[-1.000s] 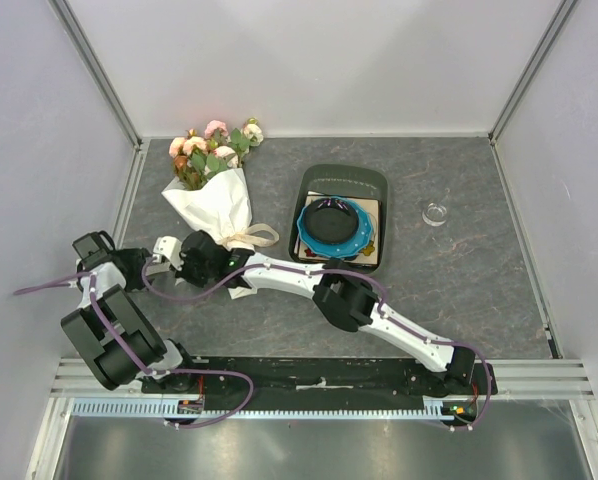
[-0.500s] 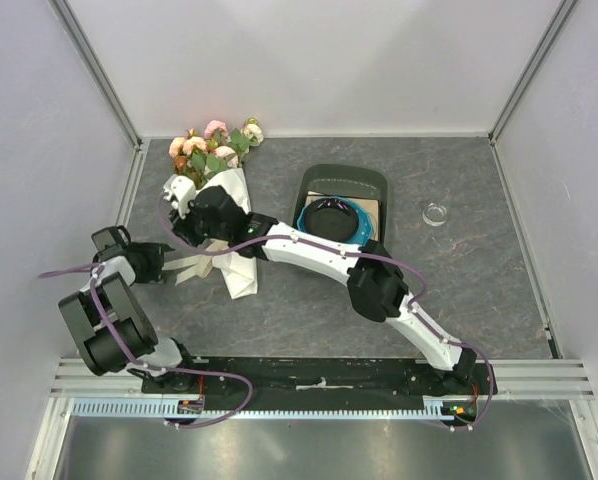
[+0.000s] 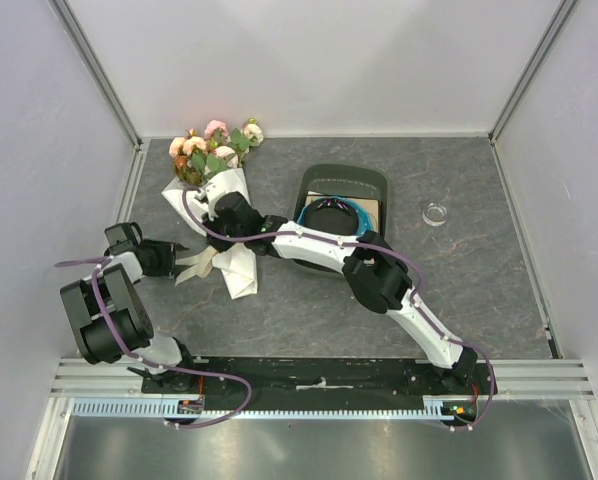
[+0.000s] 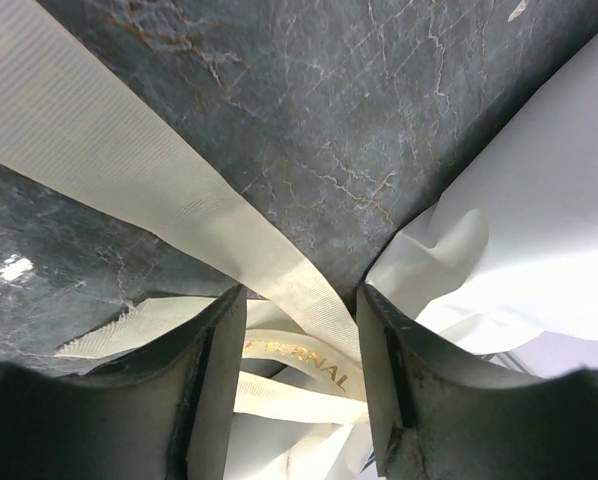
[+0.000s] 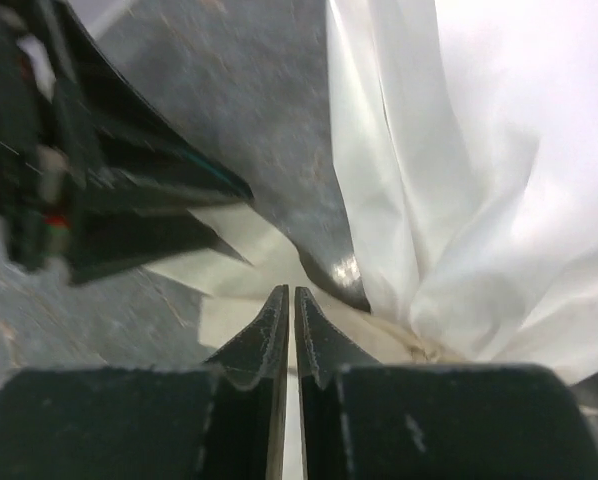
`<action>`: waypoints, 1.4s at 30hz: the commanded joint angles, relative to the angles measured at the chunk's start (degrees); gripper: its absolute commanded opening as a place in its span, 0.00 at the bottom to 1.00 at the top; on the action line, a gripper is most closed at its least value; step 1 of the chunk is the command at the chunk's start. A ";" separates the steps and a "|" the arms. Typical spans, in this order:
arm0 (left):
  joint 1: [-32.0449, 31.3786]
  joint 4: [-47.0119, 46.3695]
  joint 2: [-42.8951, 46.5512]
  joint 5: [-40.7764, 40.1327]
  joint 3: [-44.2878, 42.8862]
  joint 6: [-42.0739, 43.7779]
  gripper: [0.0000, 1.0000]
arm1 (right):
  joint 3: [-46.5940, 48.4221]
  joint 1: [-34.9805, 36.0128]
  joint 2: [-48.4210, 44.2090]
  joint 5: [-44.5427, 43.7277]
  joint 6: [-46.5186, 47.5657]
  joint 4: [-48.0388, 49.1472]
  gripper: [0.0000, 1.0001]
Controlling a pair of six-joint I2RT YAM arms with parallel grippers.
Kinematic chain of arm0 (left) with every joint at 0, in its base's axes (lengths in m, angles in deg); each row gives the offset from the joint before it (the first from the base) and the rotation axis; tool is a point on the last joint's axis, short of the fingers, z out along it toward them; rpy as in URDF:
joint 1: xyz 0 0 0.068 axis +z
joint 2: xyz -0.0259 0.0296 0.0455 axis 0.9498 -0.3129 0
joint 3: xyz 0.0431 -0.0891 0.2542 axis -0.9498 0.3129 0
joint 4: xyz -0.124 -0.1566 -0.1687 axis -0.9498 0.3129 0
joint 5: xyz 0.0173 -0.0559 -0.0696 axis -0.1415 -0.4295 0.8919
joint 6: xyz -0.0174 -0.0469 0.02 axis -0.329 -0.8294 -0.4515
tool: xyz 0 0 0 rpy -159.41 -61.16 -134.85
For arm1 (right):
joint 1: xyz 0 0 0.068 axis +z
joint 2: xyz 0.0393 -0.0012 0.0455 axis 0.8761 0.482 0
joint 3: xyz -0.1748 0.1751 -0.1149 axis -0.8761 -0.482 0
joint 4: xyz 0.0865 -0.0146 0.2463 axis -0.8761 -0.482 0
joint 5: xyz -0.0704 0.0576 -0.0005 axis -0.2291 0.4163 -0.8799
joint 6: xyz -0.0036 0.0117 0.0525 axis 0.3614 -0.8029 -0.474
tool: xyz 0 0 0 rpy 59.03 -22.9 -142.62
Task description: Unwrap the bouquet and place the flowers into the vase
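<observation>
Left wrist shows the left pincer (image 4: 299, 295) open astride the limp cream ribbon (image 4: 119, 170), likely the best hold; the right pincer (image 5: 287, 295) sits closed beside the crushable paper wrap (image 5: 459, 150).

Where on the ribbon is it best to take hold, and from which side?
Take the loose tail, lying flat on the table left of the wrap. Come low from the left and pinch its broad faces: the band is wide and thin, and a pull away from the wrap should loosen it.

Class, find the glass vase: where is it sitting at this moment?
In the top view the vase sits right of the dark green tray, far from the bouquet at left.
</observation>
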 commanded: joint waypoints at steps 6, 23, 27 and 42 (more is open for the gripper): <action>-0.53 3.45 1.41 -5.49 -0.88 0.84 0.67 | -13.35 -0.08 -5.34 0.94 -1.94 4.72 0.04; -7.65 11.55 -8.87 -10.77 -4.75 -9.17 0.59 | -17.05 -0.08 -8.06 -0.21 0.44 7.27 0.03; -7.83 10.49 -12.04 -11.39 -6.07 -10.93 0.44 | -17.31 -0.08 -8.33 0.67 0.17 7.80 0.03; -9.32 2.49 8.04 -13.40 -1.94 -2.51 0.02 | -17.06 -0.17 -12.01 2.95 -0.36 6.58 0.24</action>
